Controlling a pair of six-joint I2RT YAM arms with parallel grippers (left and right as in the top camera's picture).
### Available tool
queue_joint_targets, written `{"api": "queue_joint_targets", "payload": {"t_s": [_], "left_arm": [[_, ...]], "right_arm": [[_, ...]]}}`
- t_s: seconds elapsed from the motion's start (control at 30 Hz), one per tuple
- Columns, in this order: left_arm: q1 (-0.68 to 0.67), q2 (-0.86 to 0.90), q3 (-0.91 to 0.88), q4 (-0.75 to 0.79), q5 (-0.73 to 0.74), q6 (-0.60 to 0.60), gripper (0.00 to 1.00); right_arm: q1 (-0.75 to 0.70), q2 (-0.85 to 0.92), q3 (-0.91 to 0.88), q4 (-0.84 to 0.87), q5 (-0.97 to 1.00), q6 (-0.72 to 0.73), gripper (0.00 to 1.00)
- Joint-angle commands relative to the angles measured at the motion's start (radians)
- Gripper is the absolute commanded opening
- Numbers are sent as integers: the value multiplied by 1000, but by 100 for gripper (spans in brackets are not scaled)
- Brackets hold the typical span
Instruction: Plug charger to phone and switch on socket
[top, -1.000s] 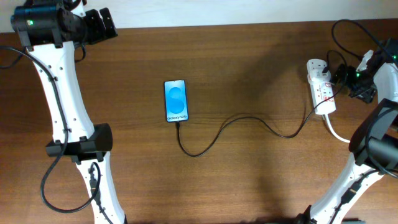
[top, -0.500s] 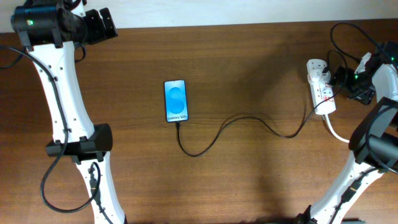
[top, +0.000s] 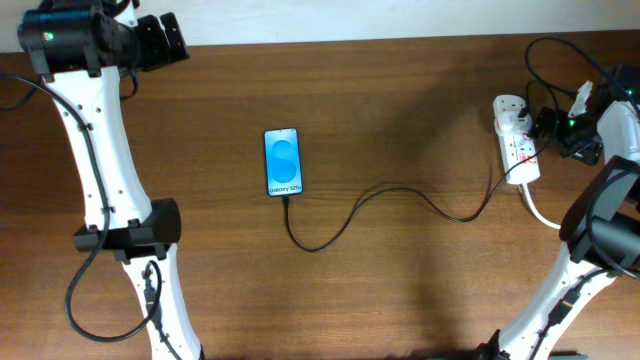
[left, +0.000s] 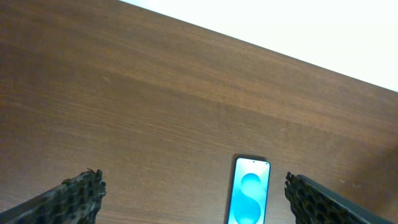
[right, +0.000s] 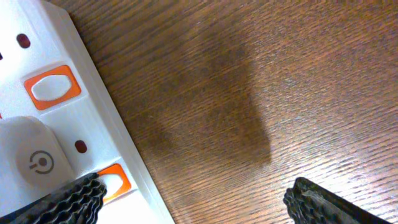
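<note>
- Near edge: the table (top: 420, 300) is bare wood between the two arm bases, widest free room in the middle.
- Left arm (top: 100, 150) runs up the left side and right arm (top: 600, 230) up the right side, so both flanks are taken.
- The charger (top: 320, 248) loops low in the centre, then snakes right and climbs to the socket. Its tip meets the near end of the phone.
- The phone (top: 283, 161) lies flat mid-table, left of centre, screen up and lit blue, long side pointing near to far. Bare wood on all sides, well apart from both grippers.
- The socket (top: 518, 140) lies flat near the right edge, long side near to far. Its white cord (top: 535, 210) leaves the near end toward the right arm.
- In the socket: a white adapter (right: 34, 163) with a power symbol sits between two orange switches (right: 53, 86).
- The right gripper (right: 194, 186) is low beside the socket, fingers spread wide, nothing held. One finger (right: 74, 199) is at the strip's edge by the lower orange switch; contact unclear from this angle.
- The left gripper (left: 193, 183) is at the far-left corner, above the table, fingers wide apart and empty, phone visible between them farther off.
- Far edge: wood ends at a white band.
</note>
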Motion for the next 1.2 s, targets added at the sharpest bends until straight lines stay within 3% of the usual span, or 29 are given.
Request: {"api": "queue_joint_targets", "payload": {"t_s": [0.0, 0.67, 0.83, 1.17], "left_arm": [[2, -6, -2, 2, -8, -5, 99], [2, -6, -2, 2, -8, -5, 99], [2, -6, -2, 1, -8, -5, 99], [2, -6, -2, 1, -8, -5, 99]], "right_arm": [[57, 56, -7, -17, -74, -22, 99], [59, 56, -7, -64, -201, -30, 99], [48, 54, 2, -50, -61, 45, 98], [-36, -5, 131, -121, -67, 57, 99]]}}
